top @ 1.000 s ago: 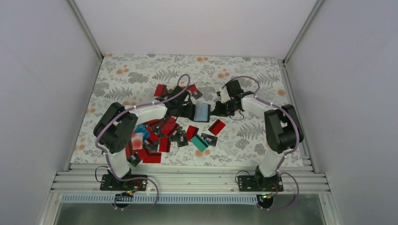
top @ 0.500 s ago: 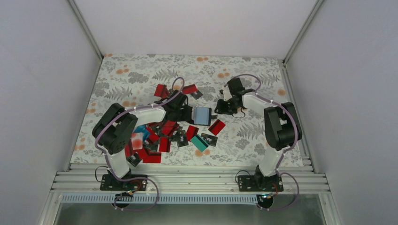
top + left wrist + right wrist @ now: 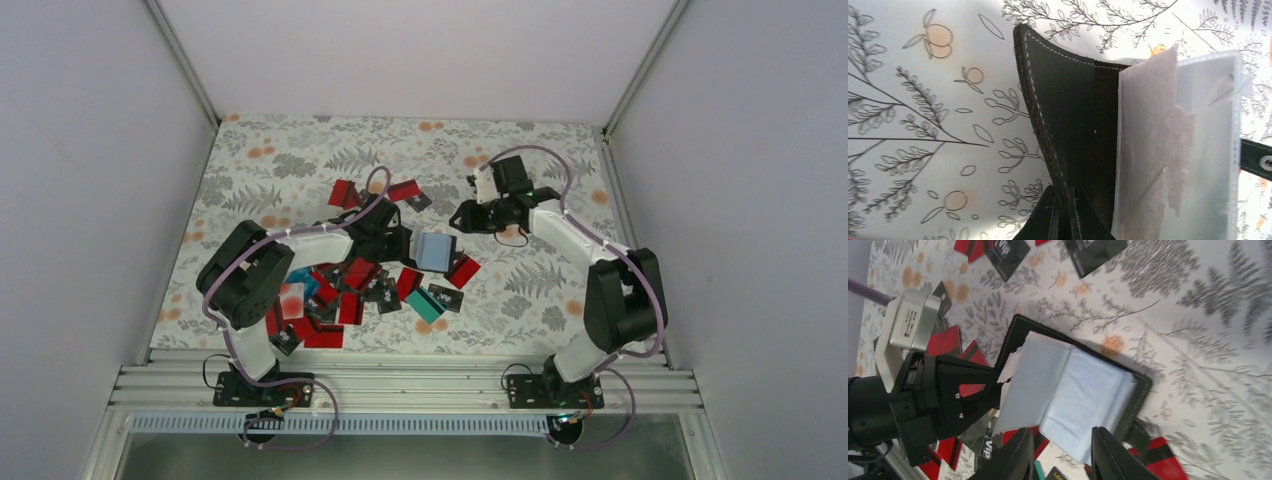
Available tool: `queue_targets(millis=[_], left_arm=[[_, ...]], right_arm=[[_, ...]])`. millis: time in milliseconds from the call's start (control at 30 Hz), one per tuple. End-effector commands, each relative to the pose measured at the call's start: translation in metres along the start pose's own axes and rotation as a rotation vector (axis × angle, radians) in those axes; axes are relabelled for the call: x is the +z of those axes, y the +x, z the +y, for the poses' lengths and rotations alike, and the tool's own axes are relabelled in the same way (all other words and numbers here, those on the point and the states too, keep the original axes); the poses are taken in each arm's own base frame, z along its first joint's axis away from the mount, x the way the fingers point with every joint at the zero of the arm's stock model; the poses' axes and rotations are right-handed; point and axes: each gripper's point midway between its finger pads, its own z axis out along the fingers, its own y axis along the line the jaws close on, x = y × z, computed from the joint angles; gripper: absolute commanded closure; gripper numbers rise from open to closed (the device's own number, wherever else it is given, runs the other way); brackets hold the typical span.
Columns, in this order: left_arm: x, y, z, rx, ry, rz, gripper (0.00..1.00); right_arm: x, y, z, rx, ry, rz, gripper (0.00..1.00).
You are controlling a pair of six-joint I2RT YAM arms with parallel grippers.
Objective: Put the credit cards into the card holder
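The card holder [image 3: 432, 252] lies open in the middle of the table, its black cover [image 3: 1068, 115] spread and its clear sleeves [image 3: 1193, 150] showing pale. My left gripper [image 3: 405, 245] is shut on the cover's edge, the fingers [image 3: 1048, 222] pinching the stitched rim. My right gripper [image 3: 462, 215] hangs open just beyond the holder's far right corner, holding nothing. In the right wrist view its fingertips [image 3: 1020, 455] frame the sleeves [image 3: 1068, 390] from above. Credit cards [image 3: 340, 290], mostly red and black, are scattered near the left arm. A teal one [image 3: 425, 303] lies in front of the holder.
More cards [image 3: 405, 190] lie behind the holder, and a red card [image 3: 462, 270] sits at its near right corner. Black cards [image 3: 1005, 255] show at the top of the right wrist view. The floral mat [image 3: 540, 290] is bare on the right side.
My right gripper has opened, let go of the card holder and drawn back and up from its right edge. The left gripper keeps its hold; the holder shifted slightly nearer.
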Motion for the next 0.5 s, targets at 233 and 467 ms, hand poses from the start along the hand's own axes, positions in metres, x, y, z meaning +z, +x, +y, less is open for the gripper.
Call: queue_targets(millis=[233, 467], left_arm=[[0.002, 0.009, -0.019, -0.072, 0.124, 0.020, 0.98], [0.007, 0.015, -0.020, -0.146, 0.170, 0.026, 0.98]], right_arm=[[0.066, 0.021, 0.029, -0.014, -0.099, 0.143, 0.78], [0.095, 0.028, 0.027, -0.006, -0.096, 0.204, 0.67]])
